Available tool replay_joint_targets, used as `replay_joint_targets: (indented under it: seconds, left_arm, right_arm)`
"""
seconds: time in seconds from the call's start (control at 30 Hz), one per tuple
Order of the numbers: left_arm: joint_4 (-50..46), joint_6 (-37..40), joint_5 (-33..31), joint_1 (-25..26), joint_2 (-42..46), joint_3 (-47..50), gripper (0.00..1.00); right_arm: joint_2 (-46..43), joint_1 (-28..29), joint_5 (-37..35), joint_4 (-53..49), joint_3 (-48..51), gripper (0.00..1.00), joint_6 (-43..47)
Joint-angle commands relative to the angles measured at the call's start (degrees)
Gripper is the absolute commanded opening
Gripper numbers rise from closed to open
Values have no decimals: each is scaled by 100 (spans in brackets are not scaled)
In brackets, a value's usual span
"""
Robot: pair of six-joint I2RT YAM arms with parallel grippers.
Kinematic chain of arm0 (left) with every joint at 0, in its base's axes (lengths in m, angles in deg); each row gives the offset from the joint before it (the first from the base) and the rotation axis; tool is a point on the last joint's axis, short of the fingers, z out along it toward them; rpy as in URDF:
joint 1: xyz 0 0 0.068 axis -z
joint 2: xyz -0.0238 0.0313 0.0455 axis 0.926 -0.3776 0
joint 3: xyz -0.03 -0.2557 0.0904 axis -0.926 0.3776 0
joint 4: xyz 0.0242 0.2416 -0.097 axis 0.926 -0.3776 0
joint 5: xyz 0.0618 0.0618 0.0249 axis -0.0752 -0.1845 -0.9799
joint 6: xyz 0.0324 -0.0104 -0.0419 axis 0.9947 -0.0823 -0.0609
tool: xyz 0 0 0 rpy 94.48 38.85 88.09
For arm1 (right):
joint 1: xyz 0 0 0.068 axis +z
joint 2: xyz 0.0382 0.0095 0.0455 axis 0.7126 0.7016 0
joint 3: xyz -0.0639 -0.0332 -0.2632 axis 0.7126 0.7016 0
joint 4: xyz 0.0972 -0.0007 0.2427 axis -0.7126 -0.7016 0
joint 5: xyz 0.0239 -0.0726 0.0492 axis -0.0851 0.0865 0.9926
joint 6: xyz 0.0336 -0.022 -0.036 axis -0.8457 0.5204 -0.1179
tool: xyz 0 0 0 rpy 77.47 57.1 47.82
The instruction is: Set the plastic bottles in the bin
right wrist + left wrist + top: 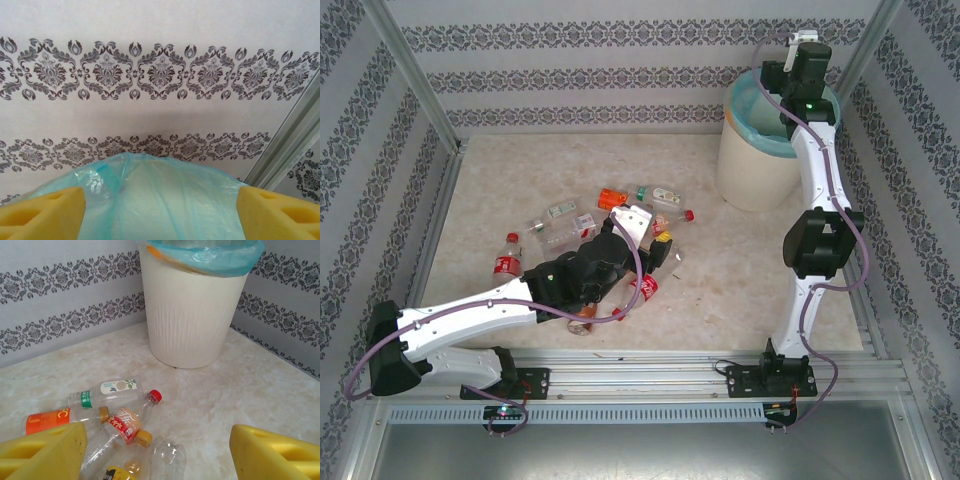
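Bottles (612, 198) lie heaped beneath the open, empty left gripper (157, 455); red-capped bottle (127, 421) slants just ahead, cap toward the bin (750, 165). Right gripper (160, 212) hangs open and empty over it.

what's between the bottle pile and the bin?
Nothing. The left wrist view shows bare tabletop from the nearest red-capped bottle to the foot of the bin; the top view shows the same gap.

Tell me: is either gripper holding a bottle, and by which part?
Neither holds anything: left gripper open above the bottles, right gripper open over the bin.
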Motion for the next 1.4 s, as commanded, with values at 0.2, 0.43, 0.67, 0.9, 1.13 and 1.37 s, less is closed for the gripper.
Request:
replay_joint_targets:
  seconds: [0.2,0.43,0.67,0.9,1.13,1.37]
  left_arm:
    - [-436,-179,19,7,-110,-352,76]
    - [-799,-206,-33,-58,-167,-543,77]
    - [-1795,-444,295,-72,-658,-1011,76]
    - [-2991,-852,1300,-71,-1513,-1428,64]
    - [-3156,-1278,1639,-71,-1907,-889,61]
    - [-3357,-1305,1709,-93,-2160,-590,61]
  right_arm:
    - [-131,8,367,-284,-329,78,-395]
    - [-762,238,549,-617,-186,77,-820]
    - [-1891,963,615,-667,780,76,-770]
    - [-3185,1972,536,-650,2253,76,-614]
    - [-4320,2679,492,-721,3930,76,-958]
    - [-4916,2917,587,-790,4986,75,-1282]
